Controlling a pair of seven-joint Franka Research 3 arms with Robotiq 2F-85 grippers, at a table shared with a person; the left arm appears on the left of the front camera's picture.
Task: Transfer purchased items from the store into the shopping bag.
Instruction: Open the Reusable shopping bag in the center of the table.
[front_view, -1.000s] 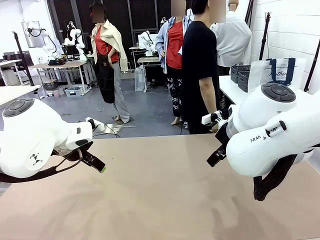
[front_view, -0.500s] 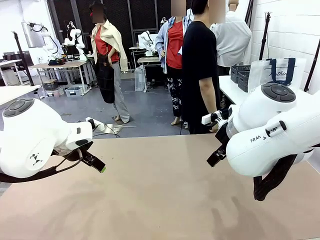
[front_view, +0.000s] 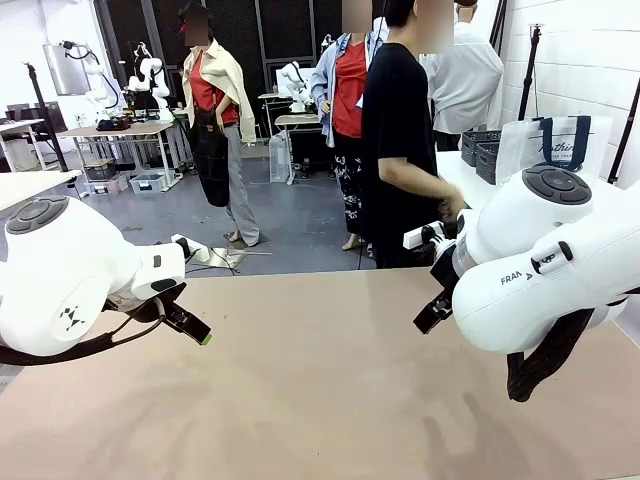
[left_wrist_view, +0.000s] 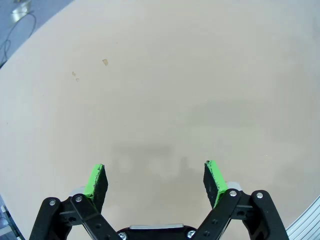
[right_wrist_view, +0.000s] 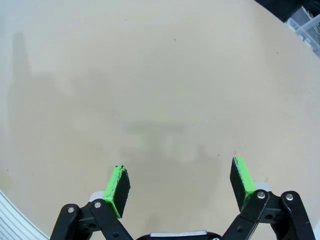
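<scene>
Over at 2 o'clock in the front view, the shopping bag (front_view: 557, 145) stands on a white side table (front_view: 460, 178). The grey basket (front_view: 482, 148) is just at its 9 o'clock, and the person's hand (front_view: 453, 207) is near that table's edge. Both claws hover over the tan table (front_view: 320, 380): left gripper (left_wrist_view: 155, 172) pads wide apart, right gripper (right_wrist_view: 181, 177) same deal.

"FRAN" shows on the right arm (front_view: 560, 275); shopping bag (front_view: 552, 150) lettering unreadable.
</scene>
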